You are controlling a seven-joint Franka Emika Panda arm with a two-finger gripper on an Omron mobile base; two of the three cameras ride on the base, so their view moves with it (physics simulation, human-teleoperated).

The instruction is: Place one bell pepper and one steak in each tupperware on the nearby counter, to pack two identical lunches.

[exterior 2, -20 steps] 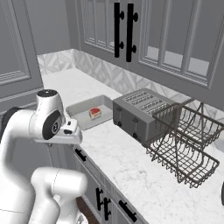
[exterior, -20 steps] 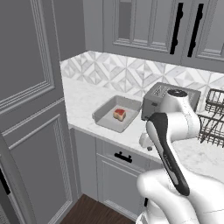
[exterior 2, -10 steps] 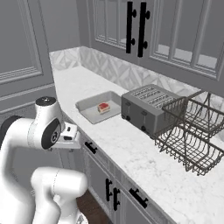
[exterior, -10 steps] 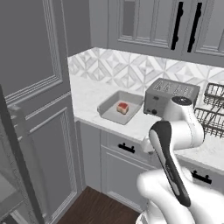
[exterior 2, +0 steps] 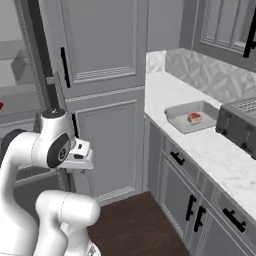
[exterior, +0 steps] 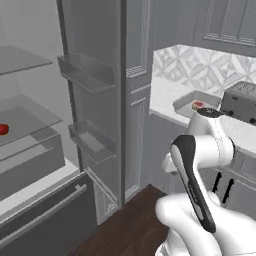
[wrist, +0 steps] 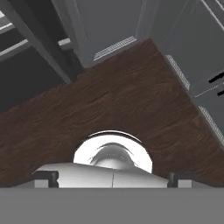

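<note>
I'm facing the open fridge, jaws spread wide and holding nothing, aimed at the wood floor (wrist: 131,100). One tupperware (exterior 2: 190,116) on the bench (exterior 2: 220,150), left of the toaster (exterior 2: 239,122), holds a steak (exterior 2: 194,118). A red item (exterior: 3,129), probably a bell pepper, sits on a fridge shelf (exterior: 30,125), likely next to fetch.

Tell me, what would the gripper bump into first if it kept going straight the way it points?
Probably the floor. The open gripper points down at dark wood boards, with nothing between that the hand view shows.

Tupperware (exterior 2: 192,116) on counter (exterior 2: 220,150), steak (exterior 2: 194,118) inside; toaster (exterior 2: 241,124) at its 3 o'clock; fridge (exterior: 35,165) at 9 o'clock.
</note>
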